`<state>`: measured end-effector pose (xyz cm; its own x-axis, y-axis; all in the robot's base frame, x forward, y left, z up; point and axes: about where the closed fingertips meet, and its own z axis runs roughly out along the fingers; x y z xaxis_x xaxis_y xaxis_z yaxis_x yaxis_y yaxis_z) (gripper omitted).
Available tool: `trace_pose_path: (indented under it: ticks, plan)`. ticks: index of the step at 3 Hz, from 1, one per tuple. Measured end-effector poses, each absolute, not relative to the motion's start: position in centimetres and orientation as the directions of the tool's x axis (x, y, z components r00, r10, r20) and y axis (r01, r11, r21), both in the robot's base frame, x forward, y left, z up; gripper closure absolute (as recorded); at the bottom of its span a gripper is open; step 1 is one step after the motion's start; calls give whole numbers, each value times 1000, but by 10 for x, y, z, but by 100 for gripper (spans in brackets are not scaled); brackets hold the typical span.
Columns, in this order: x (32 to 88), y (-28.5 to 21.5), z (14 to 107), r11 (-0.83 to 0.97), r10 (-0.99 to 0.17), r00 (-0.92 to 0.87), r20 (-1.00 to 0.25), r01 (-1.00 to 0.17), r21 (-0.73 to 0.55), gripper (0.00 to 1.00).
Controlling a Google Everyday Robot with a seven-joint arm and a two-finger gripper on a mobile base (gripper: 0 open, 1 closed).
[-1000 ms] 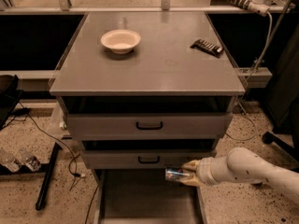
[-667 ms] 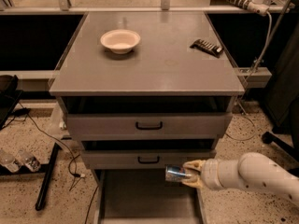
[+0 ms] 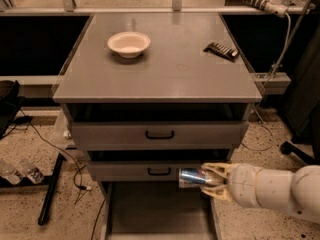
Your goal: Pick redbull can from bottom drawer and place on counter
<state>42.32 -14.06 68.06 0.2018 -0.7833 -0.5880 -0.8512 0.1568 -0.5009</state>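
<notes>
The redbull can (image 3: 190, 177) lies on its side, clamped between the two fingers of the gripper (image 3: 209, 180), with its free end pointing straight out past the fingertips. Compared with a second ago it sits much higher: it has come up out of the bottom drawer (image 3: 160, 209) and now hangs in front of the lower edge of the middle drawer (image 3: 140, 171). The pale arm behind the gripper reaches in from the right much as before, so the change reads as a large lift rather than a sideways carry.

The bottom drawer is pulled out directly below the gripper, and no can is left in the part of it that shows. That suggests the picking half of the job is done and the grip is holding.

The counter (image 3: 165, 69) is well above the gripper and up to its left, beyond the top drawer (image 3: 160, 134). On it, a bowl (image 3: 128, 44) stands far up and left of the gripper, and a dark wrapped snack bar lies almost straight above it. The front of the counter looks free, which seems a fair place to set the can down. The overhanging counter edge lies between the gripper and that spot, so the can likely needs to come outward before rising.
</notes>
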Motion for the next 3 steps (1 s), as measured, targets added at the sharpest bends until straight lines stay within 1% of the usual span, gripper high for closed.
trace_pose_path:
  ticks: [1, 2, 3]
  plan:
    - [423, -149, 766, 151, -775, 242, -584, -826, -543, 100]
    - [440, -160, 842, 175, -755, 258, -603, -807, -564, 100]
    - [456, -166, 887, 175, -717, 306, -626, -790, -587, 100]
